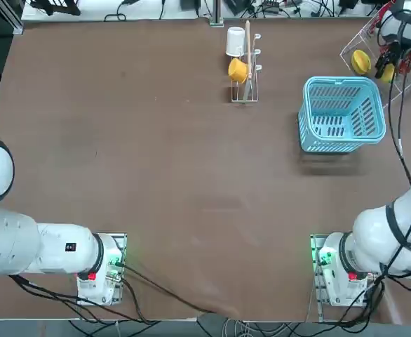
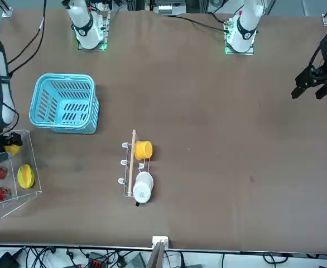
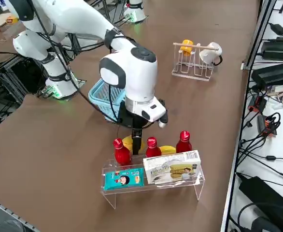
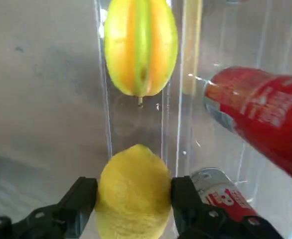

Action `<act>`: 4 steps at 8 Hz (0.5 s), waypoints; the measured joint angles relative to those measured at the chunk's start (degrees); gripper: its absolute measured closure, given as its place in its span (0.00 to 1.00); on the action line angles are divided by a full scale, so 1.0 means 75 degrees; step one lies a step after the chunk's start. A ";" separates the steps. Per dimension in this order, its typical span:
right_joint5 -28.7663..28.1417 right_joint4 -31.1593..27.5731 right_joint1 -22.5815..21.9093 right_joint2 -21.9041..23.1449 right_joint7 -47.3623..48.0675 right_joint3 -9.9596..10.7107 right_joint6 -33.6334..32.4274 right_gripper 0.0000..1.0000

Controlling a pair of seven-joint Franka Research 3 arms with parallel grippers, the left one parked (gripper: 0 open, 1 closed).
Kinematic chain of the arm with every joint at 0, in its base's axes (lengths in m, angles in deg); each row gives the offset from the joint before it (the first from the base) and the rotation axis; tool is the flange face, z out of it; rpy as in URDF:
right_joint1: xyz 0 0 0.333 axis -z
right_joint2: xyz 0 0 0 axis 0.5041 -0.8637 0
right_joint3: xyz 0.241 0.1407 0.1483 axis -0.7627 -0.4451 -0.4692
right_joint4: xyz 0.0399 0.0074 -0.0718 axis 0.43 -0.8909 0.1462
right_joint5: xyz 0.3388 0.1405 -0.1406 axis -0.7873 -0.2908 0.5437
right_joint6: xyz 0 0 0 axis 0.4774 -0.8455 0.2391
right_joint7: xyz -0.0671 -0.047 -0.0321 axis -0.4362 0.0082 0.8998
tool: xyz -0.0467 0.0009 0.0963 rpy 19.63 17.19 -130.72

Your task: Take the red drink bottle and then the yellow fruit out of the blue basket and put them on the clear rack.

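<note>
Right gripper point(image 4: 132, 199) over clear rack point(image 3: 151, 186) (3 bottles inside) — basket point(image 1: 342, 112) beside, cup stand point(image 1: 245, 63) apart.

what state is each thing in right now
right end effector: shut on the yellow fruit, over the clear rack
yellow fruit: gripped between both fingers
blue basket: empty, upright on the table
clear rack: holds three upright red bottles and a ridged yellow fruit
yellow cup: hung on the cup stand
white cup: hung on the cup stand

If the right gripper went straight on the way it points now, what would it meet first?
Probably the clear rack surface: the right gripper, shut on the yellow fruit, points down onto it. A ribbed yellow-green fruit lies beyond; depth is unclear.
</note>
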 joint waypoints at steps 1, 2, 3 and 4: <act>0.0162 -0.0055 -0.0093 0.0001 0.0001 -0.0001 0.0002 0.15; 0.0400 -0.0115 -0.0159 0.0001 0.0015 -0.0001 0.0036 0.15; 0.0595 -0.0202 -0.0176 0.0003 0.0102 -0.0001 0.0129 0.15; 0.0682 -0.0336 -0.0177 0.0004 0.0220 0.0000 0.0261 0.15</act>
